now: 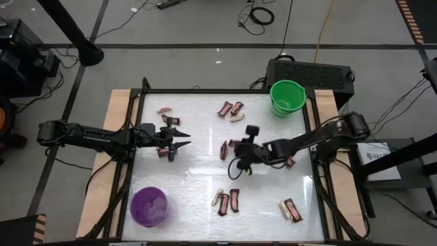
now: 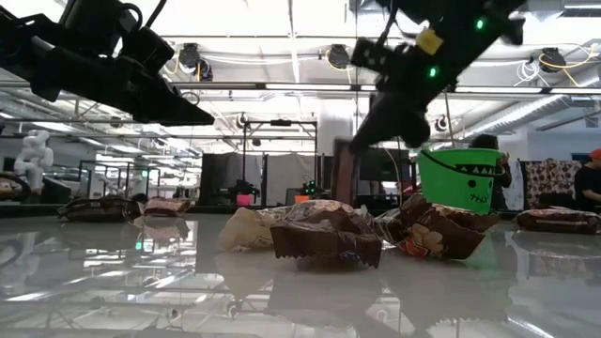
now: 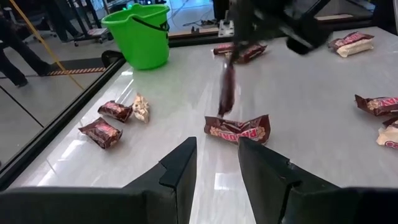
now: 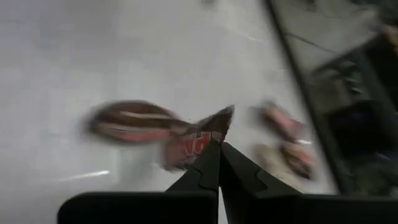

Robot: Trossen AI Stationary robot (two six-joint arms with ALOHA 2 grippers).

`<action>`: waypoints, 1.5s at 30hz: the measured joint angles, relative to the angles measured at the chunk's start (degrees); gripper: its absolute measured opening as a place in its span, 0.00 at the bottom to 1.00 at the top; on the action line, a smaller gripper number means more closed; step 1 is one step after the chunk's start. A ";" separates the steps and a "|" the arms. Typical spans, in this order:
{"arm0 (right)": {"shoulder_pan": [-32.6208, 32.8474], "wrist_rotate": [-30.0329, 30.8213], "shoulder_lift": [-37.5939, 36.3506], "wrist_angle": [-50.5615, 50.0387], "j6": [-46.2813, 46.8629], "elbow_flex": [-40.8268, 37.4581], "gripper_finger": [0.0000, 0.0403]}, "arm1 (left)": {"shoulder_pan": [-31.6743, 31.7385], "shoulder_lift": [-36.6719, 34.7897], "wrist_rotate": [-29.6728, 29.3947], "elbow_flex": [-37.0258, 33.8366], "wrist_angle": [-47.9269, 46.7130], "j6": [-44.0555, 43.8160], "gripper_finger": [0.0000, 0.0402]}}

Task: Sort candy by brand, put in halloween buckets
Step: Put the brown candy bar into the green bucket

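My right gripper (image 1: 237, 164) is over the table's middle, shut on a dark red-brown candy bar (image 3: 226, 87) that hangs from it. Another red-brown bar (image 3: 239, 129) lies flat on the table just below. At the left of the table my left gripper (image 3: 217, 163) hovers open with nothing between its fingers. The green bucket (image 1: 287, 97) stands at the far right corner, the purple bucket (image 1: 149, 206) at the near left corner. More candy lies scattered flat on the white tabletop. My right gripper pinches the crimped end of the candy's wrapper (image 4: 214, 124) between its two fingertips. The fingers slant down from the table's right side. The bar hangs upright below them (image 2: 346, 174), lifted off the table.
Loose candy lies at the far middle (image 1: 231, 109), near my left gripper (image 1: 167, 120), near the front edge (image 1: 227, 201) and at the near right (image 1: 291, 210). A black frame (image 1: 142, 102) rims the table. A black box (image 1: 311, 72) sits behind the green bucket.
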 joint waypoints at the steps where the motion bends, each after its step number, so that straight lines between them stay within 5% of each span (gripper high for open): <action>1: -0.36 1.48 -1.75 -1.83 0.21 -0.02 0.00 | 0.00 0.00 0.00 0.00 -0.02 0.00 0.32; 8: -4.44 11.50 -14.29 -13.16 4.57 -0.02 0.00 | 0.00 0.00 0.00 0.00 -0.03 0.00 0.32; 21: -15.75 20.83 -30.58 -20.82 9.73 -0.02 0.00 | 0.00 0.00 0.00 0.00 -0.06 0.00 0.32; 36: -31.06 14.22 -30.99 -37.27 25.03 -0.09 0.00 | 0.00 0.00 0.00 0.00 -0.06 0.02 0.32; 45: -36.32 8.62 -29.99 -38.47 26.79 -0.09 0.00 | 0.00 0.00 -0.05 0.00 -0.06 0.09 0.32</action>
